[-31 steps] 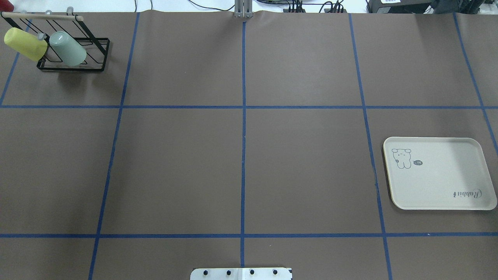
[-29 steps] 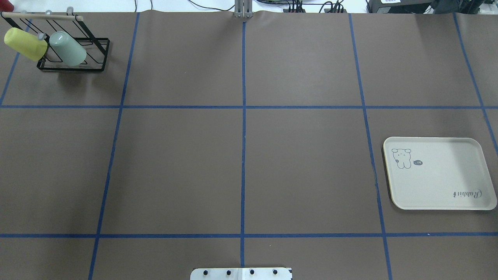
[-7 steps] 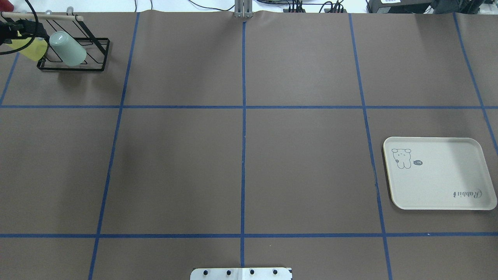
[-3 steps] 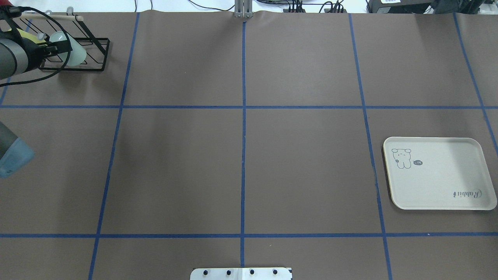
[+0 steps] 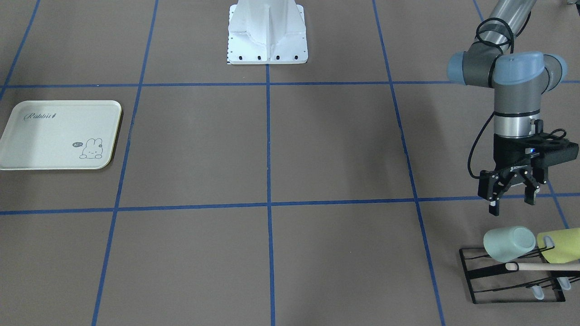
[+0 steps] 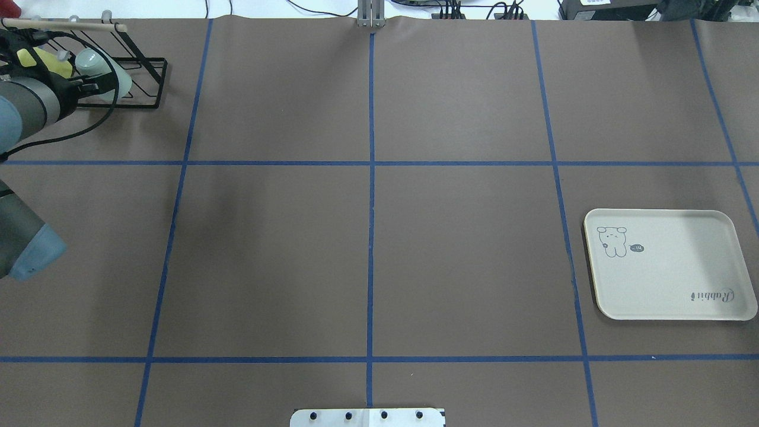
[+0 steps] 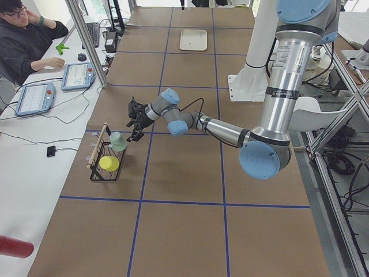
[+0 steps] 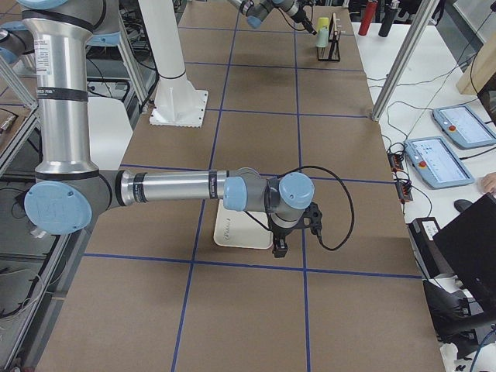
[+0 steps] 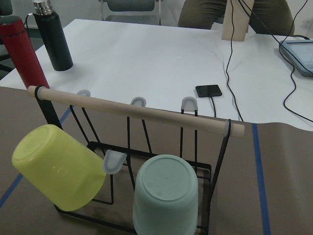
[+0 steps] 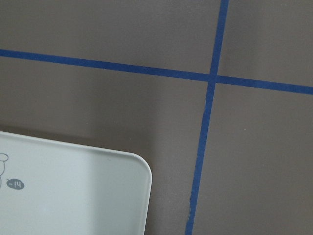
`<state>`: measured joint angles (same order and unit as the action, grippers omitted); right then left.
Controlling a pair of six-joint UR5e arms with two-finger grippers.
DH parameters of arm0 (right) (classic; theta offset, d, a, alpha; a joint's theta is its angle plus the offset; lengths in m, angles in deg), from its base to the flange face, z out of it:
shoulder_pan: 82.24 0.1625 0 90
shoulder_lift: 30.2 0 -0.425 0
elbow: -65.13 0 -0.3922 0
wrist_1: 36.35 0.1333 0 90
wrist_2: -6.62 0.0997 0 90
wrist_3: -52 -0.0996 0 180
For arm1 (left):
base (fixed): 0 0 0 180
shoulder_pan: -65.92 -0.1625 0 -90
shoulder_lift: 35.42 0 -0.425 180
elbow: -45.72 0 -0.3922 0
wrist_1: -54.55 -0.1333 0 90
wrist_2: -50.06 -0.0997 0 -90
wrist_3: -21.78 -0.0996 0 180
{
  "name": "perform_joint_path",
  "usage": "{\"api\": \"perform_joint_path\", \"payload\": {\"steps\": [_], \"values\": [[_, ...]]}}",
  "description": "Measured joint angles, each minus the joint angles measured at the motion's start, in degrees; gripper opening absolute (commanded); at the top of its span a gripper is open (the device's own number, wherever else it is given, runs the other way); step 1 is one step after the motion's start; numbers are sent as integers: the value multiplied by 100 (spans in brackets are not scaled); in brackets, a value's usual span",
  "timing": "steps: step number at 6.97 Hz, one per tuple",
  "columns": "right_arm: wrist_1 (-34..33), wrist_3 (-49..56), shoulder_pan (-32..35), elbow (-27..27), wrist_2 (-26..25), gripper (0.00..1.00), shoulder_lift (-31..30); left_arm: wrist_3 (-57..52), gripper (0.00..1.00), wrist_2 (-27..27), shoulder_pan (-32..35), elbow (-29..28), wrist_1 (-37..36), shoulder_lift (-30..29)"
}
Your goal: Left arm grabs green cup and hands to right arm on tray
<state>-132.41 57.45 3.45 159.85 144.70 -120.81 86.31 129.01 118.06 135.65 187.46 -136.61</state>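
The pale green cup (image 5: 508, 243) hangs tilted on a peg of the black wire rack (image 5: 471, 280) at the table's far left corner, and the left wrist view looks at the green cup's base (image 9: 165, 200). My left gripper (image 5: 511, 203) hovers open just on the robot's side of it, touching nothing. In the overhead view the green cup (image 6: 109, 76) is partly covered by that gripper (image 6: 83, 90). The cream tray (image 6: 682, 273) lies bare at the near right. My right gripper (image 8: 280, 246) hangs beside the tray (image 8: 232, 229); it is open.
A yellow-green cup (image 5: 562, 244) hangs on the rack beside the green one, under a wooden bar (image 9: 132, 108). Beyond the table edge stand a red bottle (image 9: 22, 54) and a black one (image 9: 54, 36). A person (image 7: 26, 40) sits at the side desk.
The left arm has come in from the left and carried its open gripper up to the rack, close to the green cup. Cups and tray have not moved.
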Motion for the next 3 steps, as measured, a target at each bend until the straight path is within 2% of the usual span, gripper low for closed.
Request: {"api": "perform_joint_path", "payload": {"steps": [3], "values": [[0,0,0,-11,0,100,0,-49,100,-58,-41,-356,150,-223]]}}
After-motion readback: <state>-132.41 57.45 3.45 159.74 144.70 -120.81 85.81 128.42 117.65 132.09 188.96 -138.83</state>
